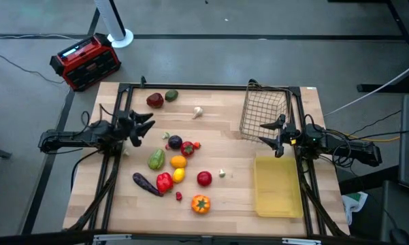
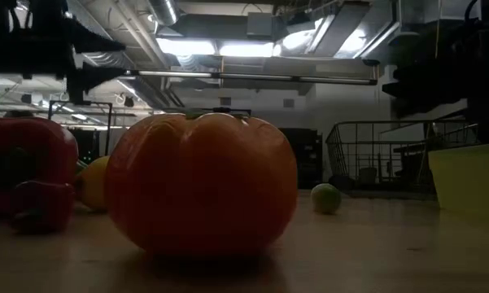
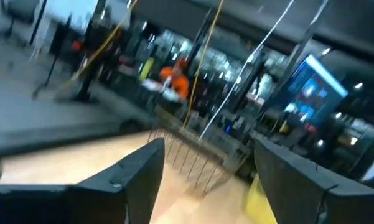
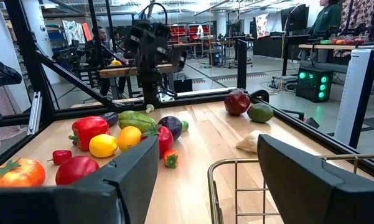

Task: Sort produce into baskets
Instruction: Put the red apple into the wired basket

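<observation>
— Left claw (image 1: 144, 127)?
— Released, nothing in it, above the counter (image 1: 224, 204) beside the produce.
— Right claw (image 1: 271, 134)?
— Spread wide, empty, at the wire basket (image 1: 265, 109), above the yellow tray (image 1: 277, 187).
— Produce?
— Mostly clustered mid-counter: cucumber (image 1: 156, 159), orange (image 1: 178, 162), lemon (image 1: 178, 175), eggplant (image 1: 146, 183), tomato (image 1: 201, 203). 2 near the far edge: apple (image 1: 155, 101), avocado (image 1: 171, 96).

Before me the produce (image 1: 175, 169) lies loose on the wood, mostly clustered mid-table; an apple (image 1: 155, 101) and, I think, an avocado (image 1: 171, 96) sit apart. The wire basket (image 1: 265, 113) stands upright beside the flat yellow tray (image 1: 277, 187).
</observation>
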### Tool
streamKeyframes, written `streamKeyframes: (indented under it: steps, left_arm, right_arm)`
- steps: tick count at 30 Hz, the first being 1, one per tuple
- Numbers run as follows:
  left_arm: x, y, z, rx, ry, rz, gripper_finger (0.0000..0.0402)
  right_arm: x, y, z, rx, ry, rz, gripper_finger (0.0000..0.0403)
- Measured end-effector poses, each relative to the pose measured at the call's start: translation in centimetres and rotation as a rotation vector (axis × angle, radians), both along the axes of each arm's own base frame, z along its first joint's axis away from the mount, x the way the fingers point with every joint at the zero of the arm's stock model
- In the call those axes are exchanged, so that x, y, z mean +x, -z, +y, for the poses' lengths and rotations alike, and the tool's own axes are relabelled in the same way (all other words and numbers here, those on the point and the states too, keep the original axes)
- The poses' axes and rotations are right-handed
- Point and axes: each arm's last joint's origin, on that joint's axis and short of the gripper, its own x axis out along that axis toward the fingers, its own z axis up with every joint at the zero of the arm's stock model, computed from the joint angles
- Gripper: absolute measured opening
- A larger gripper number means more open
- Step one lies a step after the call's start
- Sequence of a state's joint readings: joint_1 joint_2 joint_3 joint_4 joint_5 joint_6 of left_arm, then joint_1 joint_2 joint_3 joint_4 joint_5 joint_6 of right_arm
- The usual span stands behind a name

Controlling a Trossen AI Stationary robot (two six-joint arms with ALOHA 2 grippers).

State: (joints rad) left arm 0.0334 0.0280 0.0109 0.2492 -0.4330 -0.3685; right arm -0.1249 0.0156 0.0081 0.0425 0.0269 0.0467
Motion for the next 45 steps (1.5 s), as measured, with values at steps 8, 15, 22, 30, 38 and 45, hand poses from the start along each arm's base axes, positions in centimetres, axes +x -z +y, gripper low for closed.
streamKeyframes:
  steps: [8, 15, 22, 30, 38, 45]
  left_arm:
    - [-1.1, -3.2, 0.3, 0.065, -0.168, -0.096, 0.0246]
    - [-0.2, -8.1, 0.5, 0.187, -0.25, 0.12, 0.0246]
    - [2.7, -12.9, 1.7, 0.276, -0.384, 0.532, 0.0246]
    - [6.9, -14.3, 5.7, 0.167, -0.483, 0.703, 0.0247]
    - [9.1, -10.2, 10.4, 0.023, -0.467, 0.931, 0.0247]
    - [8.8, -8.2, 11.9, 0.061, -0.288, 1.143, 0.0247]
  right_arm:
    - [0.0, 0.0, 0.0, 0.0, 0.0, 0.0, 0.0269]
    - [0.0, 0.0, 0.0, 0.0, 0.0, 0.001, 0.0269]
    - [0.0, 0.0, 0.0, 0.0, 0.0, 0.001, 0.0269]
    - [0.0, 0.0, 0.0, 0.0, 0.0, 0.001, 0.0269]
    - [0.0, 0.0, 0.0, 0.0, 0.0, 0.0, 0.0269]
    - [0.0, 0.0, 0.0, 0.0, 0.0, 0.001, 0.0269]
